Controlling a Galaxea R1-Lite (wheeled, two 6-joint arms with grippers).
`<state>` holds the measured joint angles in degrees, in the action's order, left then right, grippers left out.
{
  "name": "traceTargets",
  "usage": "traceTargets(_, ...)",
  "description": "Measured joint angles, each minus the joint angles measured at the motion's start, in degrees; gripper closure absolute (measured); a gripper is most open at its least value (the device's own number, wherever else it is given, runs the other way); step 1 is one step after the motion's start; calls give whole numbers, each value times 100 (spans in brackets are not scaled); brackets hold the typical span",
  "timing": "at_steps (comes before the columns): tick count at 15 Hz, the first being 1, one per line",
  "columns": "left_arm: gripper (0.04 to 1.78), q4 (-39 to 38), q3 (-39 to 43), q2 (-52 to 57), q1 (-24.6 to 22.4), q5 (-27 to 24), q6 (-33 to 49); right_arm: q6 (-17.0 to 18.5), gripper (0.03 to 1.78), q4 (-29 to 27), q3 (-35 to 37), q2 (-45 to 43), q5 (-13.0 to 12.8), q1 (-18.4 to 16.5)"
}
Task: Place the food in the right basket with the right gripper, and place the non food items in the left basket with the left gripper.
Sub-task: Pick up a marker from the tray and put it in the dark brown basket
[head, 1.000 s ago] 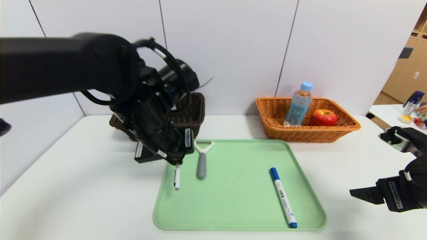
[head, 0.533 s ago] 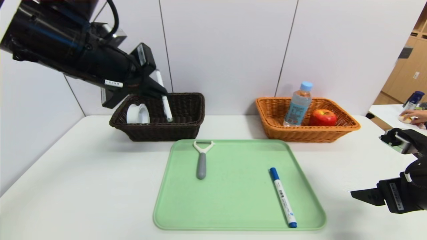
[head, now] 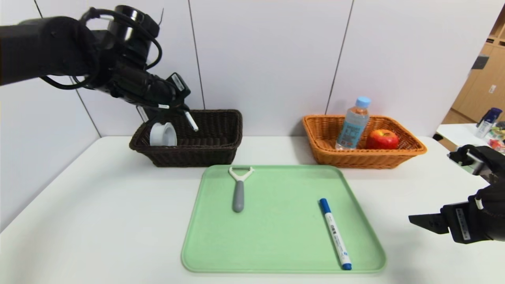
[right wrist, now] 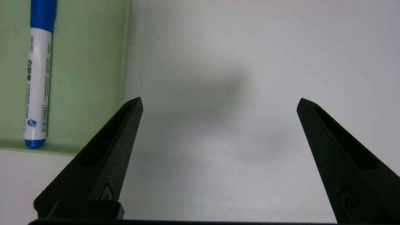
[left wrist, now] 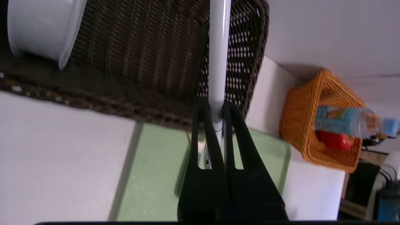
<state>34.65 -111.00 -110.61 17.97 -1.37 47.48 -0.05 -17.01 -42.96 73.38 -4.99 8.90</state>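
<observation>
My left gripper (head: 182, 107) is shut on the thin white pen (head: 191, 121) and holds it above the dark brown basket (head: 221, 154); the pen (left wrist: 217, 53) points down into the basket (left wrist: 147, 62) in the left wrist view. The white tape roll (head: 163, 134) lies in that basket. The grey-handled peeler (head: 238, 189) and the blue-capped marker (head: 334, 233) lie on the green tray (head: 276, 244). The apple (head: 382, 139) and the drink bottle (head: 353, 124) are in the orange-tan basket (head: 394, 156). My right gripper (head: 418, 223) is open and empty, low over the table right of the tray.
A white wall stands close behind both baskets. A side table with small items (head: 485, 130) is at the far right. The marker (right wrist: 37, 81) and the tray's edge (right wrist: 125, 72) show beside my right gripper's fingers in the right wrist view.
My left gripper has lifted the pen off the tray's left part, carried it back to the dark brown basket, and now holds it over the basket. The right arm barely moved.
</observation>
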Motion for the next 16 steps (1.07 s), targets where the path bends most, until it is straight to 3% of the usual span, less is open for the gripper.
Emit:
traceTargets(11,174,-863,-39,-1162,-55,441,-68,-28,11,268,118,18,55,49)
traceTargets(13,136,-869,-44,-1232,-80,535,-93,-26,11,271,143,16,55,49)
traceTargets(16,96,-868,-44,-1257,-98,583,-101,-26,11,286,180,13,55,49)
